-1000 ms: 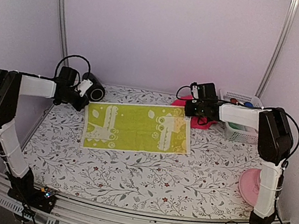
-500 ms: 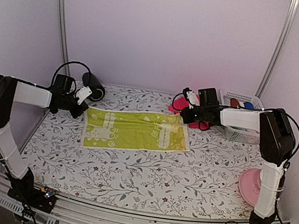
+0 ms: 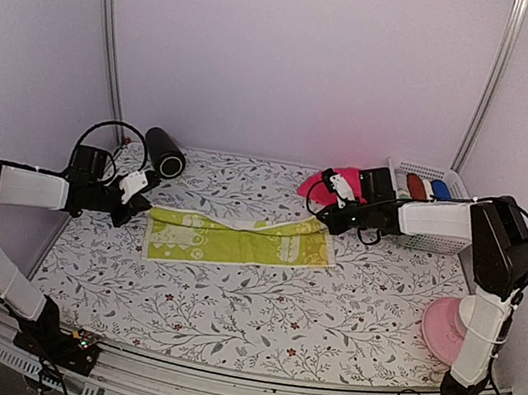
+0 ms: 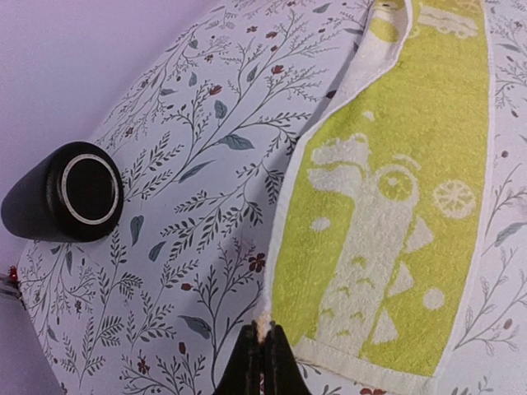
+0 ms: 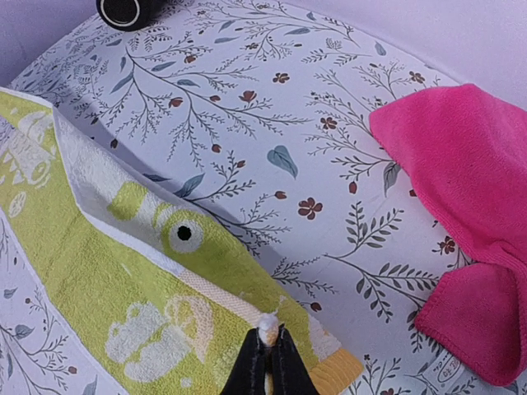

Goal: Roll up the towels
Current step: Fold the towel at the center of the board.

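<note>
While both arms draw their wrists low over the table (image 3: 256,308), the yellow-green towel (image 3: 237,239) stops looking like the wide flat rectangle it was a second ago and shows as a narrower band across the middle of the patterned cloth. Its far long edge has come up off the surface and is being carried toward the near side, so the pale underside shows along that strip.

The left gripper (image 4: 262,333) is pressed shut on the towel's far-left corner, with a tuft of white hem poking out between its tips. The right gripper (image 5: 268,329) pinches the far-right corner the same way. The near edge lies where it was, flat on the table.

To my eye this is a lengthwise fold in progress, halving the towel so it can be rolled. The rolling itself has not begun.

The pink towel (image 5: 461,181) lies bunched just beyond the right gripper, untouched, and the black cylinder (image 4: 70,191) sits well clear at the far left.
</note>
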`<move>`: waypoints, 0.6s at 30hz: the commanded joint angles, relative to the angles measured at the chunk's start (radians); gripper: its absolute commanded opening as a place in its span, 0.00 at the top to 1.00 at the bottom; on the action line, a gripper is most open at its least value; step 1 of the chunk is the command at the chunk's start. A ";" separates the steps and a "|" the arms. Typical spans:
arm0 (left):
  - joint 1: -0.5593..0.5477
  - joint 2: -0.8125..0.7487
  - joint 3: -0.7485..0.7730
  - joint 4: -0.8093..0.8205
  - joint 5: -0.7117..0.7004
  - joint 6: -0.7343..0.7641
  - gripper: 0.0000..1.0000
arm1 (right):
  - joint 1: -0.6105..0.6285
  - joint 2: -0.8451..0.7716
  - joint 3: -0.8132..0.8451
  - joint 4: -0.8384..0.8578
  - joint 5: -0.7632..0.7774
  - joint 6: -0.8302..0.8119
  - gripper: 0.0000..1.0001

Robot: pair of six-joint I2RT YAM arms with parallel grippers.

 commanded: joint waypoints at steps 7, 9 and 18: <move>0.010 -0.005 -0.041 -0.030 0.058 0.075 1.00 | -0.101 -0.073 -0.114 0.123 -0.244 0.039 0.98; 0.011 -0.005 -0.045 -0.042 0.063 0.101 1.00 | -0.106 -0.067 -0.120 0.121 -0.252 0.046 0.98; 0.014 -0.025 -0.070 -0.141 0.114 0.253 1.00 | -0.121 -0.076 -0.160 0.106 -0.273 0.041 0.98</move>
